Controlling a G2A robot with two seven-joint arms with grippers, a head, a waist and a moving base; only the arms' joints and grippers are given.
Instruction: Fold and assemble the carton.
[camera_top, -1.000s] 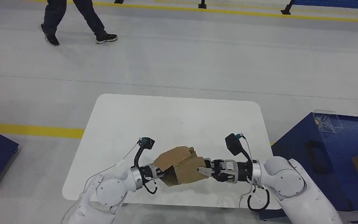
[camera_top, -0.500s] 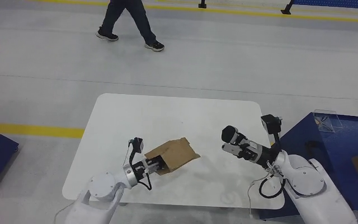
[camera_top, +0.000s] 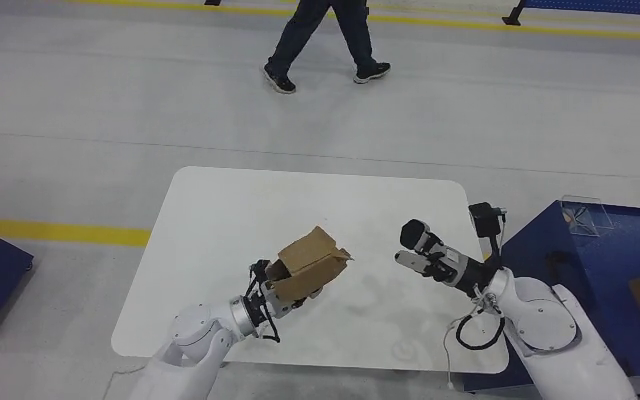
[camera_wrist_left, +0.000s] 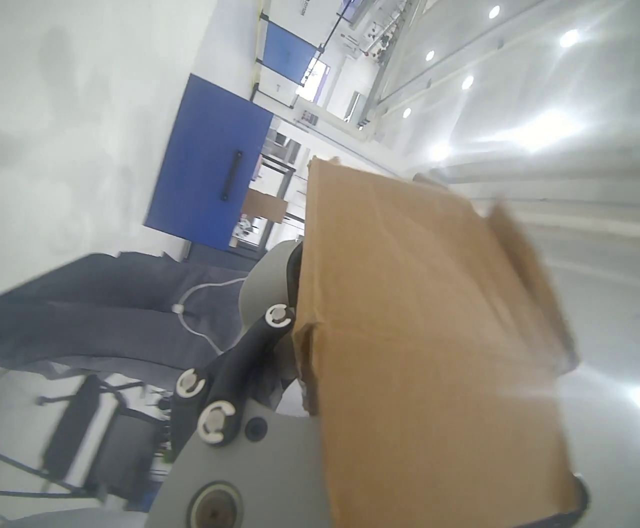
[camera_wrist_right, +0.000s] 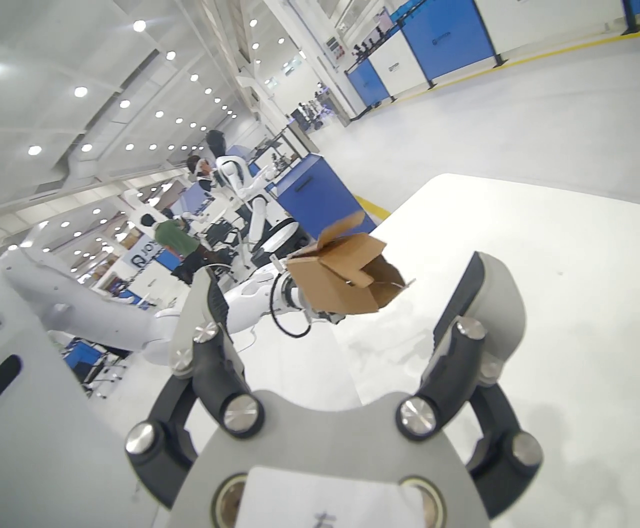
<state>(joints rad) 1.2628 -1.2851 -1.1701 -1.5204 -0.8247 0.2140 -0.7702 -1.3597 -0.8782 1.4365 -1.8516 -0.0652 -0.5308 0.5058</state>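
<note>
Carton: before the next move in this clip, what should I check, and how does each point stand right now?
1. Left gripper has a firm hold on the carton: ok, it is shut on one end.
2. Carton is off the table: ok, it appears to be held above it.
3. Right gripper is ready to grasp: ok, jaws are wide apart and empty.
4. Right gripper is lined up with the carton: ok, it faces the free end and is apart from it.
5. End flaps are folded shut: not ok, they stand open.
6. Flaps at the held end: cannot tell, hidden.
</note>
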